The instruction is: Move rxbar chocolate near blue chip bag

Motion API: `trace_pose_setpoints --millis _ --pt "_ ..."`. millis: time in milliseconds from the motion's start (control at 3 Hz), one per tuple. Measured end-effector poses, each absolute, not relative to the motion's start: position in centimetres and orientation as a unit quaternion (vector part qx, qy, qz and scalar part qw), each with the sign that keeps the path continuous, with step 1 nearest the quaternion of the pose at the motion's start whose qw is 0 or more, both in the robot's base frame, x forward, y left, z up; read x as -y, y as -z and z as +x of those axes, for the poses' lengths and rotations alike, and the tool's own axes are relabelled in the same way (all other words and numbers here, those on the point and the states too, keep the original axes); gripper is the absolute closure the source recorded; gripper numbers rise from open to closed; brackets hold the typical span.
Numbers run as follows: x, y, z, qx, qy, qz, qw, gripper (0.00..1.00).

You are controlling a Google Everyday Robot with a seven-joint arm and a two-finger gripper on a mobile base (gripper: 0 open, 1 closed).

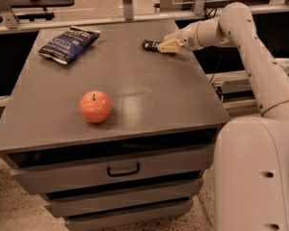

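The rxbar chocolate [149, 44], a small black bar, lies on the grey cabinet top [135, 85] near its back right edge. My gripper [166, 46], with tan tips, reaches in from the right and sits right at the bar's right end, low on the surface. The blue chip bag [68, 44], navy with white lettering, lies flat at the back left corner, well to the left of the bar and the gripper.
A red apple [95, 107] stands on the front left part of the top. The cabinet has drawers below with a handle [123, 169]. My white arm and base [253, 148] fill the right side. A rail [135, 16] runs behind the cabinet.
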State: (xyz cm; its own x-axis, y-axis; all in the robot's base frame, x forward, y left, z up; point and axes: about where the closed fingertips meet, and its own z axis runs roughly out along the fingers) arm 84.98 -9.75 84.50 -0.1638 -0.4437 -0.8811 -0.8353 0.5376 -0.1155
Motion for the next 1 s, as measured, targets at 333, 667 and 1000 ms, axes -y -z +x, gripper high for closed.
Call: trace_pose_setpoints --millis 333,667,1000 --pt "9.8 -84.2 84.6 -0.737 -0.205 -0.439 0.47 0.88" --pt "9.8 -86.1 83.7 -0.726 -0.202 -0.453 0.476 1.0" --pt "9.0 -89.5 82.0 -0.697 -0.2 -0.482 0.492 1.0"
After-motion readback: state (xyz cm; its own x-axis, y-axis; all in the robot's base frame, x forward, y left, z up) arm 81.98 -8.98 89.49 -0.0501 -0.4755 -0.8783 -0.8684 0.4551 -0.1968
